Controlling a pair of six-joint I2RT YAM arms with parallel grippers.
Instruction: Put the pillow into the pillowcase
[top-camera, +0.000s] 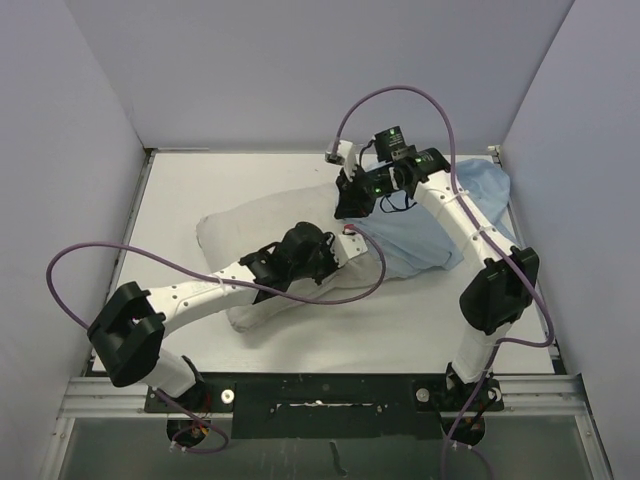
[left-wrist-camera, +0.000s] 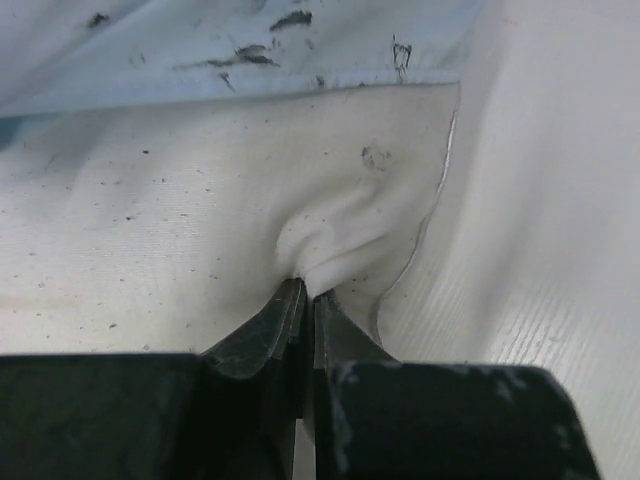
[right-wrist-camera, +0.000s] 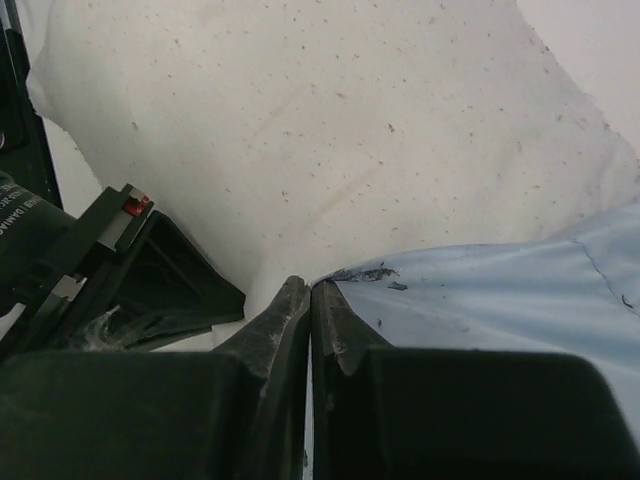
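Note:
The off-white pillow (top-camera: 240, 232) lies across the middle of the table, its right end inside the light blue pillowcase (top-camera: 420, 240). My left gripper (top-camera: 330, 248) is shut on a pinch of pillow fabric (left-wrist-camera: 330, 245) near the case's hem (left-wrist-camera: 230, 85). My right gripper (top-camera: 347, 205) is shut on the upper edge of the pillowcase (right-wrist-camera: 480, 290) at its open end, over the pillow (right-wrist-camera: 330, 120). The left arm (right-wrist-camera: 90, 270) shows in the right wrist view.
White walls enclose the table at the left, back and right. The pillowcase's far end bunches toward the back right corner (top-camera: 485, 180). Purple cables (top-camera: 130, 255) loop over the table beside both arms.

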